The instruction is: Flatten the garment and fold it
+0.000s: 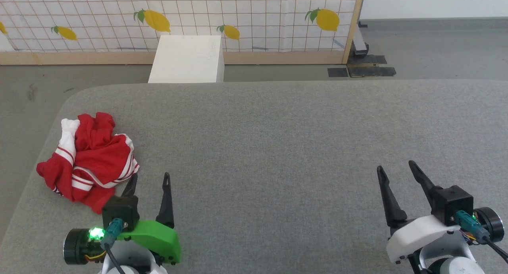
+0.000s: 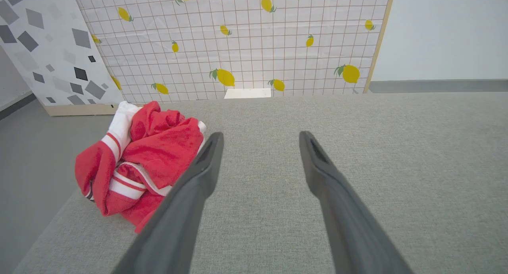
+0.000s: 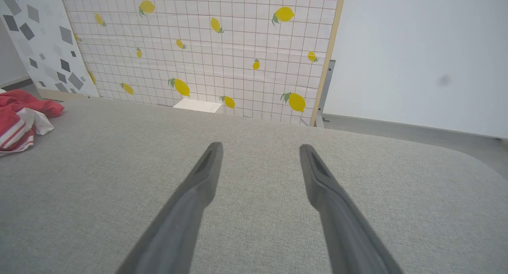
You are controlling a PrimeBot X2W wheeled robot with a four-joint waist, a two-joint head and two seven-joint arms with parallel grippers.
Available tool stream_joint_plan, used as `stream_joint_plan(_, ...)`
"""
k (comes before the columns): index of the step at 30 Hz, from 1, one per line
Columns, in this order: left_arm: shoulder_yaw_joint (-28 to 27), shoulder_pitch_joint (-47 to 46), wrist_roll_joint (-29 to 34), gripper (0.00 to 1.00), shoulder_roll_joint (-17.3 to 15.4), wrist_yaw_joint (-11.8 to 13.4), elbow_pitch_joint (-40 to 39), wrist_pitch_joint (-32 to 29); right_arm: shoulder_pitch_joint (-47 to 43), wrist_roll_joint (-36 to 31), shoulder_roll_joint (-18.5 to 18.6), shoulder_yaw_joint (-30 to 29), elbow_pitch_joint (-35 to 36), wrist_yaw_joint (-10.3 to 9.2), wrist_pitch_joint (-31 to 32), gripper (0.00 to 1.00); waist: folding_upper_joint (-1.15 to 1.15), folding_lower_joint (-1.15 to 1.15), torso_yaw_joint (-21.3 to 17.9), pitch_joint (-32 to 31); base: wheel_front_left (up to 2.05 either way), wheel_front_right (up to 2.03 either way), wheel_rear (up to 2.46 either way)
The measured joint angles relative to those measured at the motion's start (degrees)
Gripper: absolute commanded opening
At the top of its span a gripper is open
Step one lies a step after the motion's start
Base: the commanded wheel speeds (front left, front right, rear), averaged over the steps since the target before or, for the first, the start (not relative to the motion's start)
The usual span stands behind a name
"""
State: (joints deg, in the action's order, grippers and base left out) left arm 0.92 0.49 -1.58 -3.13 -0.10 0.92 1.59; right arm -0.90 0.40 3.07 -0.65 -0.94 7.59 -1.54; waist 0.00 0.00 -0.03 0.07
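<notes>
The garment [image 1: 89, 159] lies bunched in a red-and-white heap just beside the outer finger of your left gripper [image 1: 150, 175], whose fingers are spread and hold nothing. Nothing's flattened, nothing's folded, so the whole job is ahead of you. Across to your right gripper [image 1: 396, 164]: spread too, empty, well apart from the garment. The left wrist view gives you the creases close up. The head view gives you both grippers together.

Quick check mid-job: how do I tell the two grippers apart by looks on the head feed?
Left gripper: two long, black, tapering fingers on a black block, with a bright green shell behind, a teal plug with a black cable, and a lit green light. Right gripper: the same black fingers and teal plug, but a white shell.
</notes>
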Motion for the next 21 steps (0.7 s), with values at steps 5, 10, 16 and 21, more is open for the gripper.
stream_joint_plan(5, 0.32, 0.00, -0.37, 1.00, 0.00, 0.16, 0.35, 0.53, 0.00, 0.08, 0.00, -0.03, 0.00, 0.00, -0.51, 1.00, 0.00, 0.00, 0.01, 0.03, 0.00, 0.00, 0.00)
stream_joint_plan(10, 0.63, 0.00, -0.58, 1.00, 0.00, 0.16, 0.55, 1.09, -0.01, 0.49, 0.00, 0.09, -0.01, 0.00, -1.08, 1.00, 0.00, 0.00, 0.02, 0.05, 0.00, 0.00, 0.00)
stream_joint_plan(16, 0.77, 0.01, -1.53, 1.00, 0.00, 0.16, 0.65, 1.64, -0.01, 1.75, 0.00, 0.08, -0.13, 0.00, -1.82, 1.00, 0.00, 0.00, 0.07, 0.04, 0.00, 0.00, 0.00)
stream_joint_plan(21, 0.84, 0.01, -1.54, 1.00, 0.00, 0.16, 0.57, 2.31, -0.02, 2.22, -0.01, 0.24, -1.34, 0.00, -2.29, 1.00, 0.00, 0.00, 0.12, 0.02, 0.00, 0.00, 0.00)
